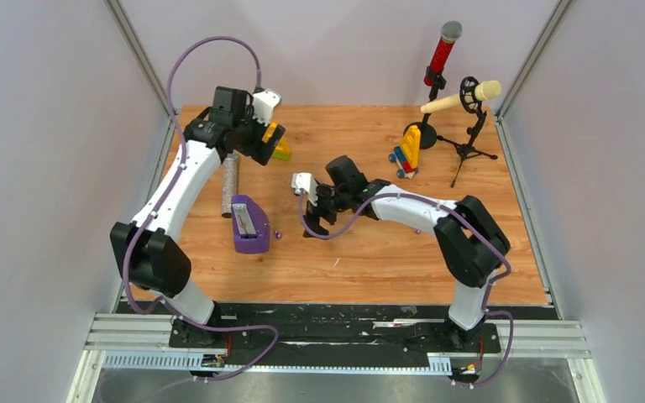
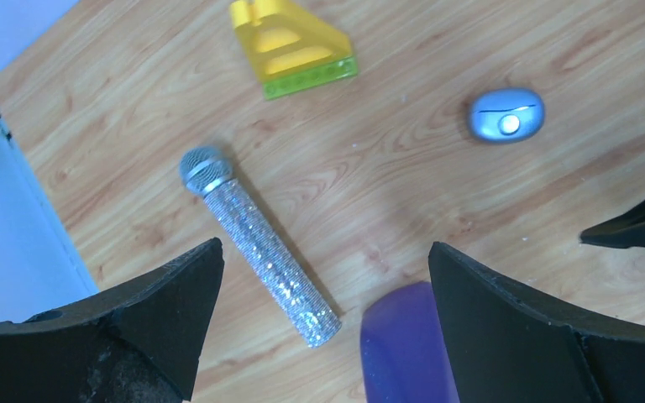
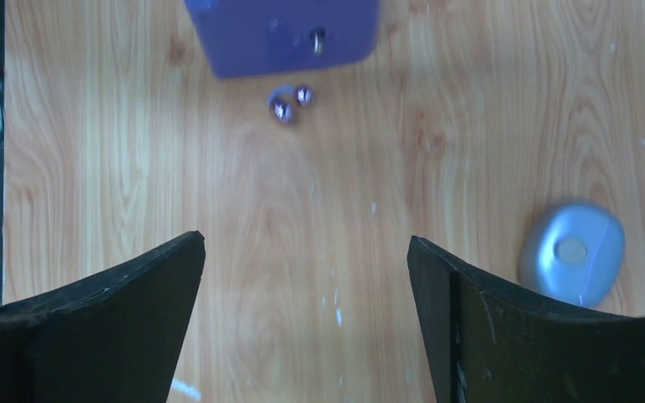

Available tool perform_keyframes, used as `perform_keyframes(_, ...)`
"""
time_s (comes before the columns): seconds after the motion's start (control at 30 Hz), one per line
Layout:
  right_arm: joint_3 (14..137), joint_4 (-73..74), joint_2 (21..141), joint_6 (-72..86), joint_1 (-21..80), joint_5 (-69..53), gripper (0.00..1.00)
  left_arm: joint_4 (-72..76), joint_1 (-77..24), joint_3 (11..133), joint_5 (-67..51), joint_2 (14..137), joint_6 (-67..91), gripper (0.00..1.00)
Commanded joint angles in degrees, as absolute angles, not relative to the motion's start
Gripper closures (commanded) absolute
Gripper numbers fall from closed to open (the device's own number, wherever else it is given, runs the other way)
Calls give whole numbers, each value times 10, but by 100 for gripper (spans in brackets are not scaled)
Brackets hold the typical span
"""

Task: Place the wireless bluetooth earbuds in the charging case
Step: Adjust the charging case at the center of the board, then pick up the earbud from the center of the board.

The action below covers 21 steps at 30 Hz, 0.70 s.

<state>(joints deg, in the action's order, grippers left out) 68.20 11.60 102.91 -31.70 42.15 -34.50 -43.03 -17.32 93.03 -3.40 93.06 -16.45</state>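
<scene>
The purple metronome (image 1: pixel 249 227) lies lengthwise near-to-far, one earbud (image 3: pixel 282 109) beside it

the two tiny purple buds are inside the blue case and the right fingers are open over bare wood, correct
Not quite. In the right wrist view one purple bud lies on the wood just outside the purple metronome, not inside the blue case. The right fingers are open over bare wood, as you said.

One earbud lies on the table (image 3: pixel 302 252) just right of the metronome (image 3: pixel 285 34) — microphone (image 2: pixel 256 248) behind-left of it.
</scene>
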Motion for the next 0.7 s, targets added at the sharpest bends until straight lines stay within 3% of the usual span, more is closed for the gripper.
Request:
perform_keyframes(0.0, 777, 70, 1100, -227, 443, -354, 7, -443, -121, 904, -40, 893, -125, 0)
perform_keyframes(0.17, 833, 75, 1162, -166, 463, -337, 9, -419, -70, 868, -64, 843, -110, 0)
perform_keyframes(0.67, 907, 97, 1252, -72, 485, -295, 18, -404, -68, 831, -71, 819, -97, 0)
